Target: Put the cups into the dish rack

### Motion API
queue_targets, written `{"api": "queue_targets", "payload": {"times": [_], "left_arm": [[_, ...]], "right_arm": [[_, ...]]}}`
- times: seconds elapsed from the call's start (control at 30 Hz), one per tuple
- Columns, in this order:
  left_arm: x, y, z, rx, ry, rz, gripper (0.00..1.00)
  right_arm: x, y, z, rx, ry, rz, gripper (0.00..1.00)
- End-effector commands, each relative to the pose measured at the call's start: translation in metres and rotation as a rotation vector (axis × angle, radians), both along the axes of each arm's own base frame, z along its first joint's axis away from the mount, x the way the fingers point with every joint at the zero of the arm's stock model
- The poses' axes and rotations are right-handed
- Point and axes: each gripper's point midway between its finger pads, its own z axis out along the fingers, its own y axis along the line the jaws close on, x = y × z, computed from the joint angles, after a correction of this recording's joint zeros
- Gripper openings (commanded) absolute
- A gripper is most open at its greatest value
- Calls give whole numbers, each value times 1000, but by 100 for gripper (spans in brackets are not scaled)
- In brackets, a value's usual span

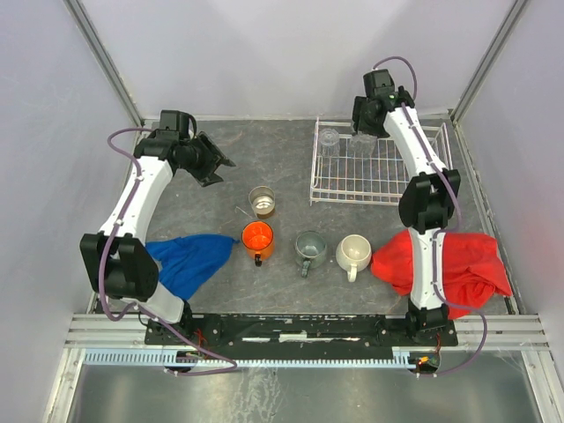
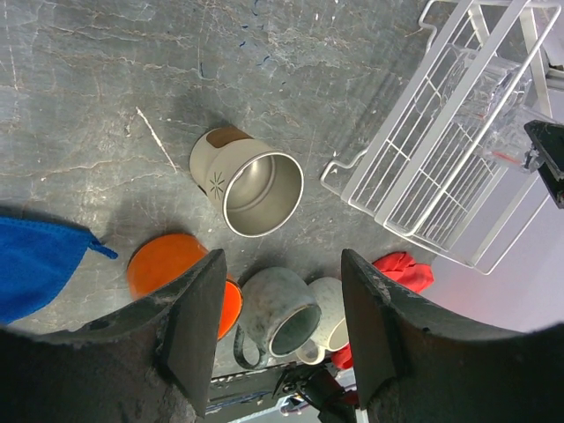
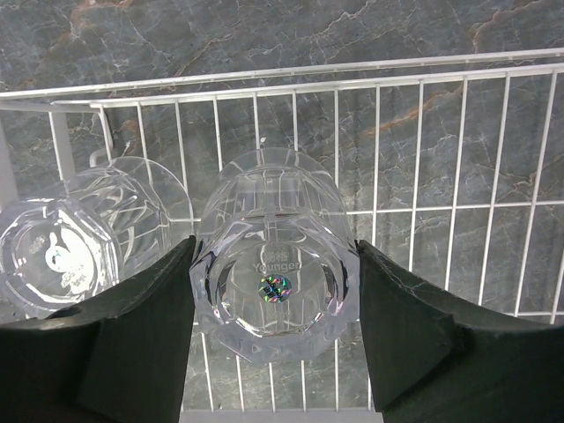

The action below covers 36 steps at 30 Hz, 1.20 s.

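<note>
In the right wrist view, my right gripper (image 3: 275,300) is shut on a clear glass tumbler (image 3: 278,273), base up, over the white dish rack (image 3: 441,84). A second tumbler (image 3: 66,251) stands upside down just left of it. Seen from the top, both tumblers (image 1: 329,139) (image 1: 361,144) are at the far side of the rack (image 1: 379,181). On the table stand a tan metallic cup (image 1: 262,201), an orange mug (image 1: 256,236), a grey-green mug (image 1: 310,246) and a cream-white mug (image 1: 353,252). My left gripper (image 1: 216,167) hangs open and holds nothing, above the table and left of the tan cup (image 2: 251,185).
A blue cloth (image 1: 189,260) lies at the front left by the orange mug. A red cloth (image 1: 458,264) lies at the front right, partly under the right arm. Frame posts stand at the back corners.
</note>
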Motion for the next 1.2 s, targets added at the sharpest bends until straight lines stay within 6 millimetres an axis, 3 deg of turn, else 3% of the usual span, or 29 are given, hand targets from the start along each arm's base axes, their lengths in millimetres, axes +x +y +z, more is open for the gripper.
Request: {"api": "queue_targets", "payload": {"times": [0.0, 0.53, 0.93, 1.17], "left_arm": [[-8, 7, 14, 29, -41, 6, 62], [-15, 10, 14, 37, -42, 15, 62], [-14, 10, 16, 39, -43, 12, 62], [-11, 10, 18, 41, -45, 7, 62]], "right_arm": [[12, 7, 3, -39, -46, 20, 3], [18, 12, -19, -94, -58, 29, 6], [31, 21, -11, -63, -117, 61, 49], [31, 26, -14, -35, -112, 69, 62]]}}
